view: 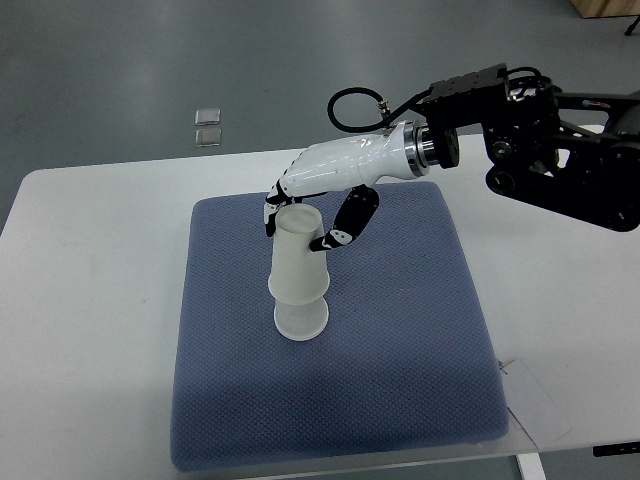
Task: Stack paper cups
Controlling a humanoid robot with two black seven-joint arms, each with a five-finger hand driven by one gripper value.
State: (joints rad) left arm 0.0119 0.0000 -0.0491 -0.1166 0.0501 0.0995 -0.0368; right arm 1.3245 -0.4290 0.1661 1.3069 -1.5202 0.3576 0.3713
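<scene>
Two paper cups (299, 280) stacked on one mat (400, 380), right hand (325, 185) fingers (345, 225) gripping.

Counted: two paper cups, upper cup (298, 255) and lower cup (301, 318), stacked at frame centre. One blue mat (330, 400). One white table (90, 330). One robot hand (325, 185), upper centre. Two small clear squares (207, 125) on the floor, upper left. One paper sheet (535, 400), lower right.

Even, diffuse overhead light fills the scene, bright without harshness. The white counter (90, 300) looks slightly washed out near its left edge. Shadows are soft and faint. Focus is sharp throughout, with mild grain.
</scene>
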